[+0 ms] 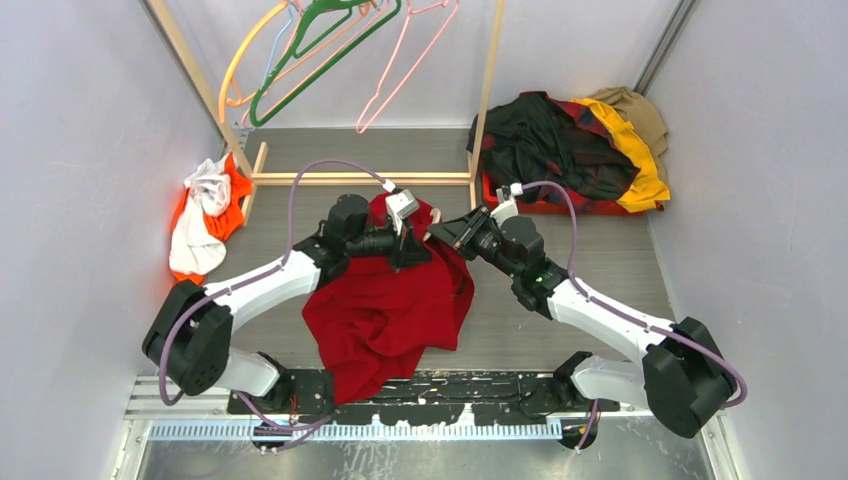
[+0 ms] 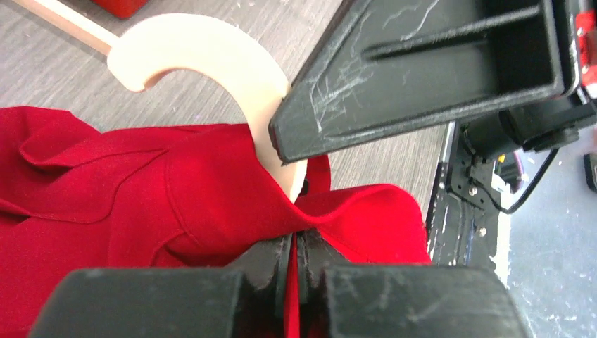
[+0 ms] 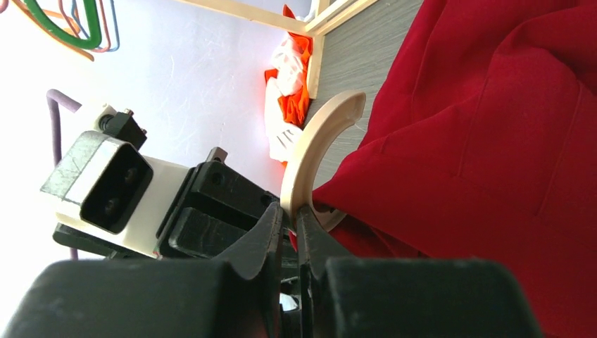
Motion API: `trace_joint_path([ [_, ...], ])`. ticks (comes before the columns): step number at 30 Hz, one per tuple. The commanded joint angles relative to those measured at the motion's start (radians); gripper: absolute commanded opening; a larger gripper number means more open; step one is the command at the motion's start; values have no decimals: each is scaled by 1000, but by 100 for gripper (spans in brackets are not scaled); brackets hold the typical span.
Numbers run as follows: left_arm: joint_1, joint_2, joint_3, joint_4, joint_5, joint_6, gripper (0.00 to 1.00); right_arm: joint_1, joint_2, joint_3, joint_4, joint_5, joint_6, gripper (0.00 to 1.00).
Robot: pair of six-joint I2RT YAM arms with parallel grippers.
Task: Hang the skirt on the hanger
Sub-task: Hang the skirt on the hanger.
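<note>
A bright-red pleated fabric skirt (image 1: 390,300) lies crumpled in the middle of the grey wood-grain worktop (image 1: 620,250). It spreads from between the two arms down toward their bases. The left end effector (image 2: 294,243) is closed tight on a fold at the skirt's upper edge, with red cloth pinched between its black fingers. The right end effector (image 3: 290,215) is narrowed around the neck of a thin cream hanger (image 2: 211,46), gripping it just below the curved hook. The hook rises free of the fabric and the rest of the hanger is hidden by red cloth. The two end effectors sit just beside each other at the skirt's top edge.

Behind them stands a pale wooden rack (image 1: 360,178) carrying a green hanger (image 1: 320,60) and a pink hanger (image 1: 410,60). A heap of dark plaid, yellow and tan clothes (image 1: 570,150) sits at the back right. Orange and white garments (image 1: 205,215) lie at the left.
</note>
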Motion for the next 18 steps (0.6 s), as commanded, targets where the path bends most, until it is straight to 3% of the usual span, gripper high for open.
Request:
trace_joint_path([
  [1, -9, -85, 84, -6, -137, -76, 10, 35, -64, 63, -33, -78, -30, 1],
  [5, -14, -97, 111, -111, -246, -156, 27, 35, -54, 53, -45, -7, -54, 1],
  [8, -46, -114, 143, -293, -386, -177, 28, 36, -29, 43, -37, 23, -87, 1],
  [11, -83, -128, 140, -373, -443, -203, 28, 35, -2, 26, -5, 31, -101, 1],
  [14, -127, -166, 94, -372, -526, -160, 40, 36, 17, 12, 33, 19, -99, 1],
  [18, -154, -227, -9, -219, -607, -63, 51, 36, 14, 3, 45, -5, -92, 1],
])
